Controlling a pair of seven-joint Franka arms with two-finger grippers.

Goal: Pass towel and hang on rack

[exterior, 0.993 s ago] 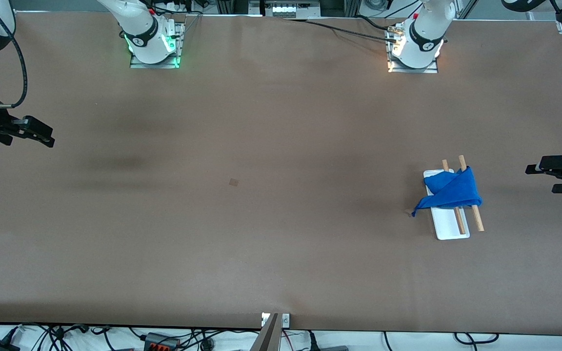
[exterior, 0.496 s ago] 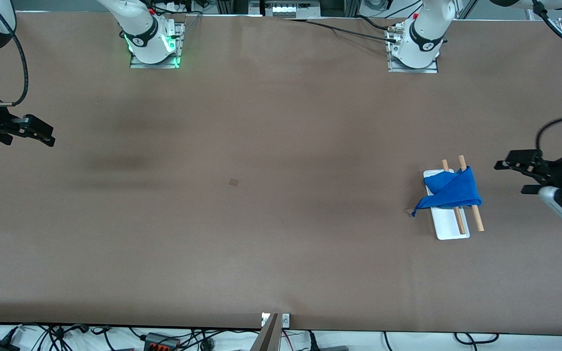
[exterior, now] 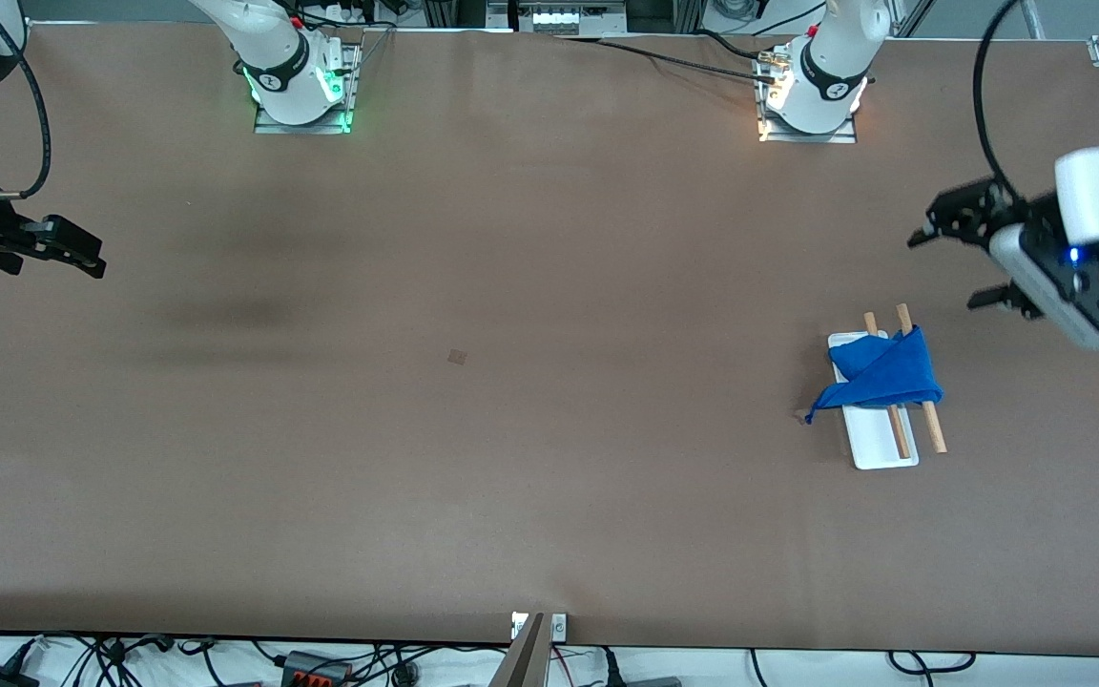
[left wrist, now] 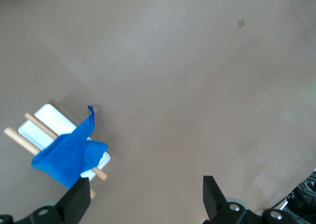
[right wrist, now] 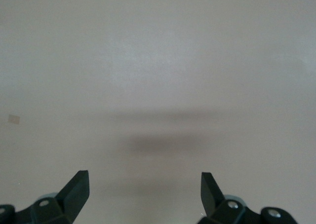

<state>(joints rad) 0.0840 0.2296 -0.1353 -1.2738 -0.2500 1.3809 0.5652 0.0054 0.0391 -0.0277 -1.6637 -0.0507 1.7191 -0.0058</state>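
Two rods: light-brown wooden rods [exterior: 921, 377] run side by side along the rack [exterior: 879, 448], their round ends sticking out past the cloth at both ends.
Rack base: flat white rectangle with a shallow raised rim, smooth and hard-looking, standing on the table [exterior: 511, 429] toward the left arm's end; the wire frame is too thin to make out in the front view.
Towel: bright blue towel [exterior: 883, 370], soft and matte, draped across both rods over the part of the rack farther from the front camera.
Towel shape: folded into a rough triangle with a diagonal crease; one narrow pointed corner trails off the rack toward the right arm's end and seems to reach down to the table surface, though contact is hard to confirm.
Towel, wrist view: the left wrist view shows the same towel [left wrist: 69, 152] bunched over the rods, with the white base showing at both ends.
Table: plain brown matte sheet, with a small darker square mark [exterior: 457, 356] near the middle.
Left gripper: left gripper [exterior: 955, 267] hangs over the table toward the left arm's end, near the rack but apart from it; black fingers spread wide, holding nothing.
Right gripper: right gripper [exterior: 82, 258] waits over the right arm's end of the table, well apart from the rack; black fingers spread wide in its wrist view, nothing between them.
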